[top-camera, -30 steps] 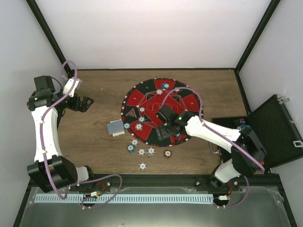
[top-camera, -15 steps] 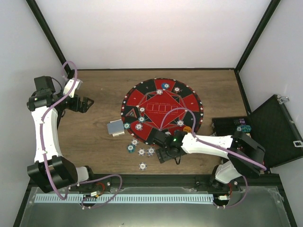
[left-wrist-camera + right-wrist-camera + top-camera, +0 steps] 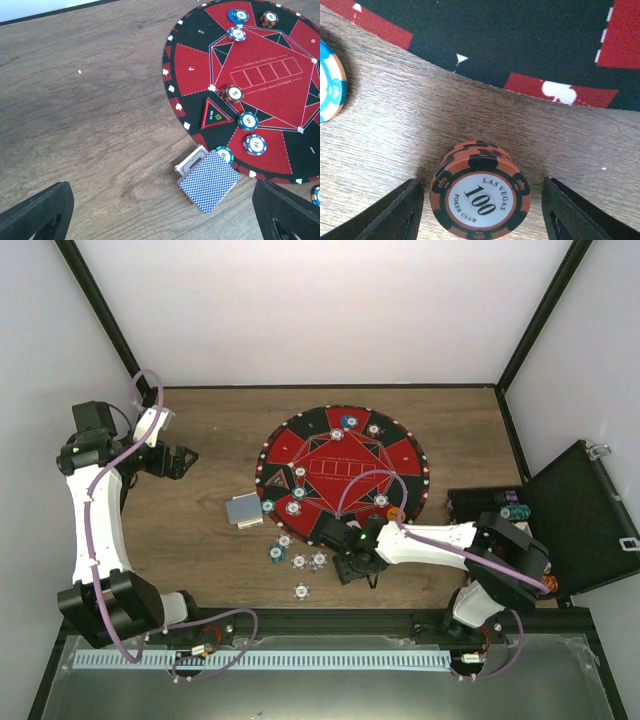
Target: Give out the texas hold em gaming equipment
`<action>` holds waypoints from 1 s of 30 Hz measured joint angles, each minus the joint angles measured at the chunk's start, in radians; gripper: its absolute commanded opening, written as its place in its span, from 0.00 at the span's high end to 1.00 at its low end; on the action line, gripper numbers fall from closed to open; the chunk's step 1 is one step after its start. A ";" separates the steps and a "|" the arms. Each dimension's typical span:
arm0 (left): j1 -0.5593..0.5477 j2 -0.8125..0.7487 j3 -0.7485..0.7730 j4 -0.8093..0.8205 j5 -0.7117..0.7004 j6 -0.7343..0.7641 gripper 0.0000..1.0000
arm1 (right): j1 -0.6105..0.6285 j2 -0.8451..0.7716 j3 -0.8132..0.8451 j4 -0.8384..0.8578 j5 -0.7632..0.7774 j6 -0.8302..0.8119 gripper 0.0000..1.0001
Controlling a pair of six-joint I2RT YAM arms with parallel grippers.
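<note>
A maroon poker chip stack [image 3: 481,197] marked 100 stands on the wood just in front of the mat's edge. My right gripper [image 3: 352,565] is low over it, open, one finger on each side with a small gap to the chip. From above, that gripper hides the stack. Loose chips [image 3: 298,561] lie left of it, and a teal chip [image 3: 329,82] shows at the left of the wrist view. More chips [image 3: 254,144] sit on the mat. The deck of cards [image 3: 209,180] lies at the mat's left rim. My left gripper [image 3: 185,460] hangs open and empty at the table's left.
The round red-and-black mat [image 3: 345,452] fills the table's middle. An orange button disc [image 3: 396,512] sits on its near right edge. The open black case [image 3: 580,520] stands at the right with chips [image 3: 515,511] inside. A triangular marker [image 3: 215,114] lies on the mat.
My right gripper has come off the mat toward the near side and dropped over the maroon stack, and its jaws have narrowed around it. The left arm has stayed still.
</note>
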 measured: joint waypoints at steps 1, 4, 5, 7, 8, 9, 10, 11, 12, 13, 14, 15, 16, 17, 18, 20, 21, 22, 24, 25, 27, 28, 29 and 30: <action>0.000 0.000 0.000 0.000 0.000 0.000 0.00 | 0.000 0.000 0.000 0.000 0.000 0.000 0.35; 0.000 0.000 0.000 0.000 0.000 0.000 0.00 | 0.000 0.000 0.000 -0.001 0.006 -0.002 0.40; 0.000 0.000 0.000 0.000 0.000 0.000 0.00 | 0.000 0.000 0.001 -0.001 0.008 -0.005 0.41; 0.000 0.000 0.000 0.000 0.000 0.000 0.00 | 0.000 0.000 0.002 -0.001 0.011 -0.010 0.44; 0.000 0.000 0.000 0.000 0.000 0.000 0.00 | -0.001 0.000 0.003 -0.001 0.012 -0.012 0.45; 0.000 0.000 0.000 0.000 0.000 0.000 0.00 | -0.002 0.000 0.005 -0.001 0.014 -0.016 0.46; 0.000 0.000 0.000 0.000 0.000 0.001 0.00 | -0.003 0.000 0.006 -0.001 0.015 -0.019 0.48; 0.000 -0.001 0.000 -0.001 0.000 0.001 0.00 | -0.005 0.000 0.008 0.000 0.015 -0.021 0.49; 0.000 -0.001 0.000 -0.001 0.000 0.001 0.00 | -0.008 0.000 0.009 0.000 0.015 -0.023 0.51; 0.000 -0.002 0.000 -0.001 0.000 0.002 0.00 | -0.009 0.000 0.009 0.002 0.015 -0.025 0.52; 0.000 -0.002 0.000 -0.001 0.000 0.003 0.00 | -0.009 0.000 0.009 0.002 0.014 -0.026 0.55; 0.000 -0.002 0.000 -0.001 0.000 0.003 0.00 | -0.009 0.000 0.009 0.002 0.014 -0.026 0.56; 0.000 -0.002 0.000 -0.001 0.000 0.003 0.00 | -0.009 0.000 0.009 0.002 0.014 -0.027 0.58; 0.000 -0.002 0.000 -0.001 0.000 0.003 0.00 | -0.009 0.000 0.010 0.002 0.014 -0.028 0.59; 0.000 -0.002 0.000 -0.001 0.000 0.003 0.00 | -0.009 0.000 0.011 0.002 0.014 -0.027 0.61; 0.000 -0.002 0.000 -0.001 0.000 0.003 0.00 | -0.011 0.000 0.013 0.003 0.014 -0.029 0.64; 0.000 -0.002 0.000 -0.001 0.000 0.004 0.00 | -0.012 0.000 0.013 0.003 0.014 -0.030 0.66; 0.000 -0.002 0.000 -0.001 0.000 0.004 0.00 | -0.013 0.000 0.013 0.003 0.014 -0.031 0.67; 0.000 -0.002 0.000 -0.001 -0.001 0.004 0.00 | -0.013 0.000 0.014 0.002 0.014 -0.031 0.70; 0.000 -0.002 0.000 0.000 -0.001 0.004 0.00 | -0.013 0.000 0.015 0.000 0.014 -0.031 0.70; 0.000 -0.002 0.000 0.000 -0.001 0.004 0.00 | -0.013 -0.001 0.019 -0.007 0.014 -0.031 0.71; 0.000 -0.002 0.000 -0.001 -0.001 0.004 0.00 | -0.013 -0.002 0.023 -0.013 0.014 -0.032 0.72; 0.000 -0.002 0.000 -0.001 -0.002 0.004 0.00 | -0.013 -0.005 0.032 -0.023 0.015 -0.033 0.73; 0.000 -0.002 0.000 -0.001 -0.002 0.004 0.00 | -0.014 -0.008 0.039 -0.029 0.015 -0.035 0.73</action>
